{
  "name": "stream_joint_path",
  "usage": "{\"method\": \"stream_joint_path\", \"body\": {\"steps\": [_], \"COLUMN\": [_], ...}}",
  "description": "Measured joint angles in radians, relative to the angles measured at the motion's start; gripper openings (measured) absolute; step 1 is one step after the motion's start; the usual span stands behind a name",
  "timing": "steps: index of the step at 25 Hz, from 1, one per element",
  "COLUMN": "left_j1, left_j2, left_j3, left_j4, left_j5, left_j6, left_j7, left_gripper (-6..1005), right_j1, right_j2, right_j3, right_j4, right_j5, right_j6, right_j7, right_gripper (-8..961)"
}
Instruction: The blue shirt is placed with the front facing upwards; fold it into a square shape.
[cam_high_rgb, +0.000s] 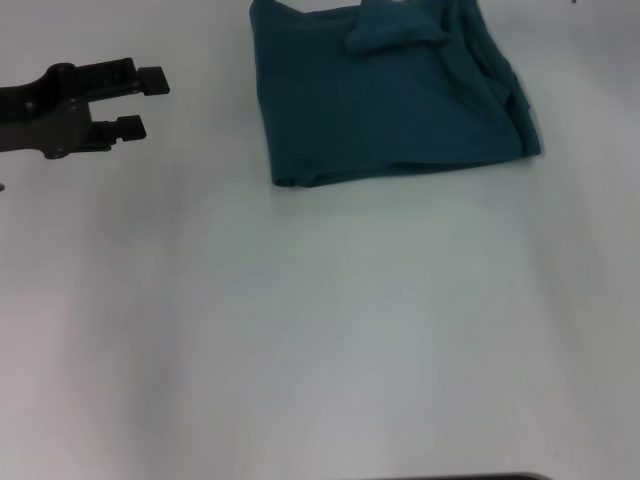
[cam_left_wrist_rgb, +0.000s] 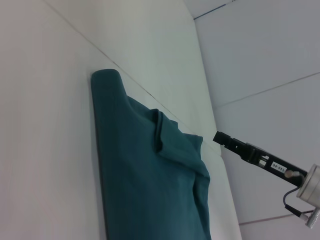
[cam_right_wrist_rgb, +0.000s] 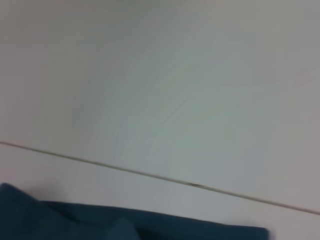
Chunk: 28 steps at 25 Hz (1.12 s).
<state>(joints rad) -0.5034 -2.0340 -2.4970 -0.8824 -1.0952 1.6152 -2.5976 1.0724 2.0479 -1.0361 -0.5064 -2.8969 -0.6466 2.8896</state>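
Observation:
The blue shirt (cam_high_rgb: 390, 100) lies folded into a rough rectangle at the far middle-right of the white table (cam_high_rgb: 320, 330), with a bunched flap near its far edge. No lettering shows on it. My left gripper (cam_high_rgb: 145, 103) hovers open and empty at the far left, well clear of the shirt's left edge. The left wrist view shows the shirt (cam_left_wrist_rgb: 145, 175) lengthwise, with my right gripper (cam_left_wrist_rgb: 222, 138) beyond its far side, off the cloth. In the right wrist view only a strip of the shirt (cam_right_wrist_rgb: 100, 225) appears.
The white table spreads wide in front of the shirt and to its left. A thin seam (cam_right_wrist_rgb: 150, 172) runs across the surface behind the shirt. A dark edge (cam_high_rgb: 450, 476) shows at the near border.

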Motion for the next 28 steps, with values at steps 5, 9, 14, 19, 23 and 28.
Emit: {"method": "stream_joint_path", "body": {"steps": [5, 9, 14, 19, 23, 28], "left_j1": [-0.033, -0.08, -0.112, -0.138, -0.139, -0.168], "left_j2": [0.007, -0.005, -0.025, -0.058, -0.091, -0.115], "left_j3": [0.008, 0.028, 0.056, 0.089, 0.106, 0.151], "left_j4": [0.046, 0.086, 0.094, 0.142, 0.155, 0.206], "left_j5": [0.037, 0.101, 0.106, 0.113, 0.113, 0.113], "left_j6": [-0.001, -0.017, -0.075, -0.236, -0.34, -0.443], "left_j7": [0.004, -0.001, -0.009, -0.018, -0.013, -0.014], "left_gripper": [861, 861, 861, 861, 861, 861], "right_j1": [-0.021, -0.108, -0.266, -0.427, -0.551, -0.654], "right_j2": [-0.04, -0.061, -0.097, -0.142, -0.149, -0.132], "right_j3": [0.046, 0.121, 0.251, 0.343, 0.421, 0.459], "right_j4": [-0.039, -0.153, -0.245, -0.238, -0.233, -0.224], "right_j5": [0.109, 0.331, 0.718, 0.971, 1.041, 1.053], "right_j6": [-0.15, -0.364, -0.624, -0.813, -0.911, -0.973], "right_j7": [-0.05, -0.212, -0.405, -0.549, -0.667, -0.764], "right_gripper": [263, 322, 503, 736, 784, 843]}}
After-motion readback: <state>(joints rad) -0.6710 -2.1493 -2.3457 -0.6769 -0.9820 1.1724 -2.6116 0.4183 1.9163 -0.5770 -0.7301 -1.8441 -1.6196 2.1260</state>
